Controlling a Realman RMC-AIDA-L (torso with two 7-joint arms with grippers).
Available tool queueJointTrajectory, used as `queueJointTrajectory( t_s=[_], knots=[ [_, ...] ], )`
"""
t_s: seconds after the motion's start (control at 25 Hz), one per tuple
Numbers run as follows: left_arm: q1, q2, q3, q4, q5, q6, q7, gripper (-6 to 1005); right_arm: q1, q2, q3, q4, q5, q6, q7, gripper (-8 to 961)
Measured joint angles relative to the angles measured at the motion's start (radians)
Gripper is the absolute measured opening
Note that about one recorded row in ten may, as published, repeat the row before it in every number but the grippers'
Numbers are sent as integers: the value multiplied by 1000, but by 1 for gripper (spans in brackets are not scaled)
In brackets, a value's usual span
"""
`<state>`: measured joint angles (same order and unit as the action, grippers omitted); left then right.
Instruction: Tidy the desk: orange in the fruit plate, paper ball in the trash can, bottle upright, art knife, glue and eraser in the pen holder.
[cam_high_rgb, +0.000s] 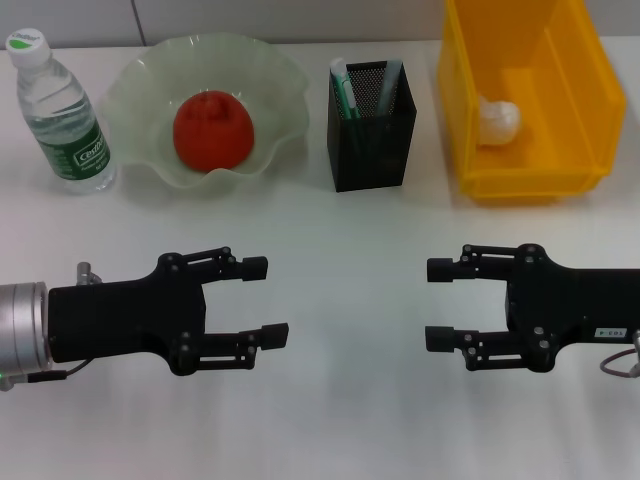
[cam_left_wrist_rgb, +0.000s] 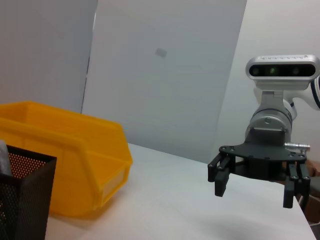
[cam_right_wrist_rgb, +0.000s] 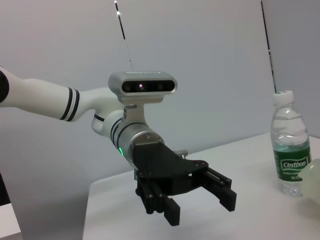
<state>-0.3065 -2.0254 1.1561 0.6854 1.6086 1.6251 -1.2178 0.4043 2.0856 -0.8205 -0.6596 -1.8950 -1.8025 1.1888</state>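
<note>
Both pincers, left pincer (cam_high_rgb: 265, 300) and right pincer (cam_high_rgb: 443, 304), hovered released near the tall black mesh pen holder (cam_high_rgb: 372, 140); a careless sweep risked toppling the upright clear plastic bottle (cam_high_rgb: 62, 115) left of it.

Eraser not discernible; pen holder (cam_high_rgb: 371, 125) mesh hides its contents' lower parts. Trash can (cam_high_rgb: 530, 95) cropped at frame top.
</note>
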Motion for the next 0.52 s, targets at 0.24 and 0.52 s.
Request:
queueJointTrajectory(
  t_s=[0.24,0.52],
  knots=[
    [0,-2,-5,0,14,3,0,802,16,1,0,19,1,9,0,741],
    [10,-4,2,-4,16,7,0,802,17,0,0,25,1,9,0,741]
  ],
)
